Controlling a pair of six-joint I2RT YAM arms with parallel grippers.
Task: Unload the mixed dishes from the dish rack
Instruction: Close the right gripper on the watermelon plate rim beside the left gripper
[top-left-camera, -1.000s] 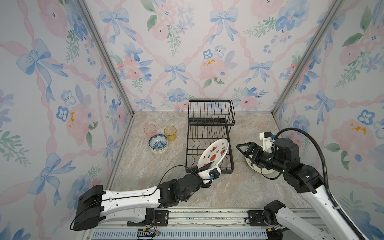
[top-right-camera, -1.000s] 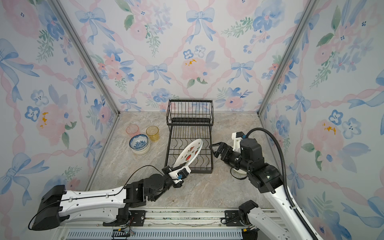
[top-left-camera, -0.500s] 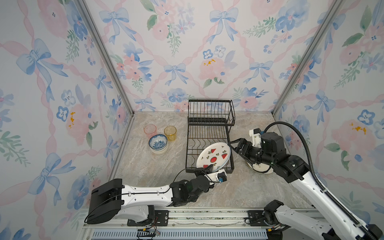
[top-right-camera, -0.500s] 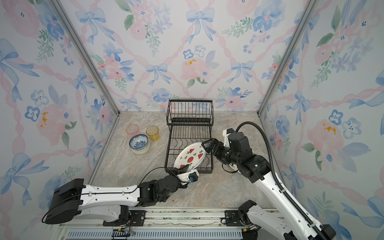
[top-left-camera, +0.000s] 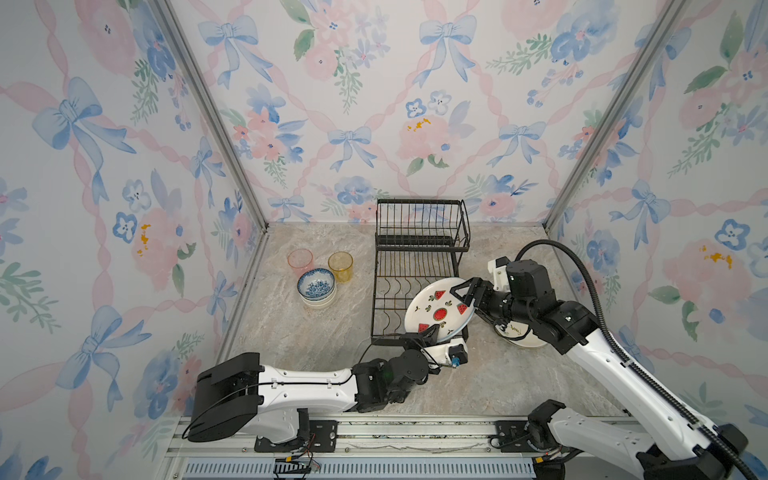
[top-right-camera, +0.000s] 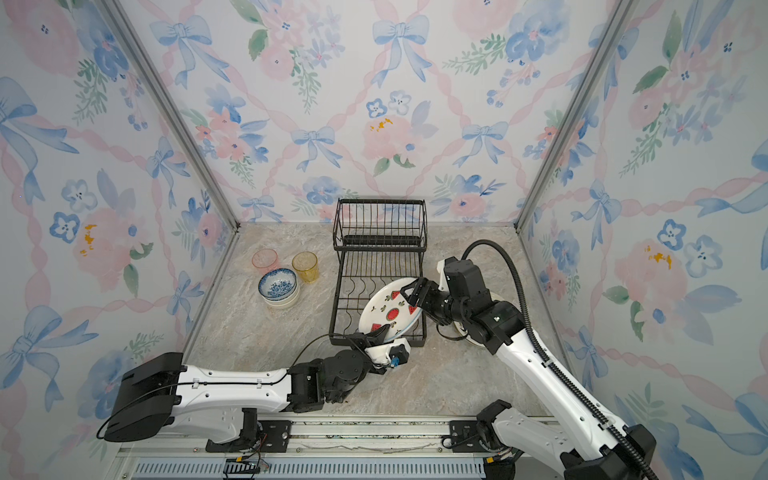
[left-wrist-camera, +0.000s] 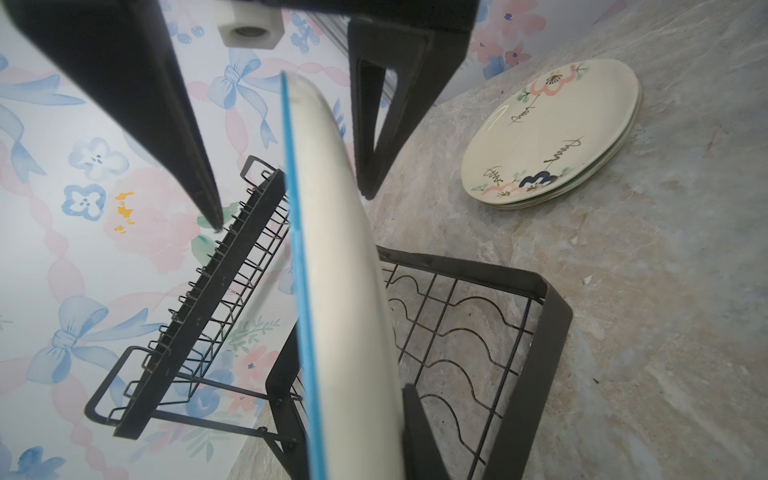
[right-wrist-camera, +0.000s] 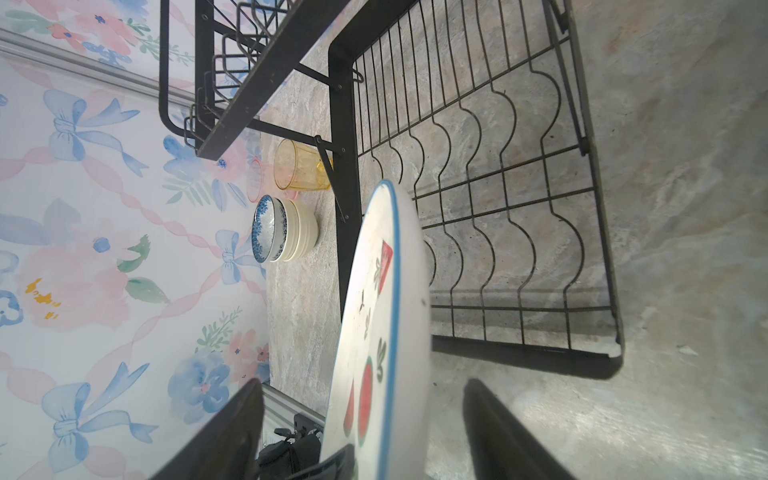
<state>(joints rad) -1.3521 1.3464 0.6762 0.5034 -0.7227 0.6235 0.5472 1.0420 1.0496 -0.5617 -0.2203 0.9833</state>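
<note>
At 5 o'clock on the rack (top-left-camera: 419, 242), my left jaws pinch a plate (top-left-camera: 438, 311), right jaws spread astride; early release may drop it.

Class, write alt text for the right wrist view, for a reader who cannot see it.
A watermelon plate stands edge-on between the open jaws of the right gripper, with a black wire rack behind it. Beyond, stacked bowls and two tumblers sit on the marble table by a floral wall.

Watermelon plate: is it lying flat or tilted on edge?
Tilted on edge: the left gripper pinches the watermelon plate by its near rim; the right gripper, jaws open, straddles the opposite rim.
</note>
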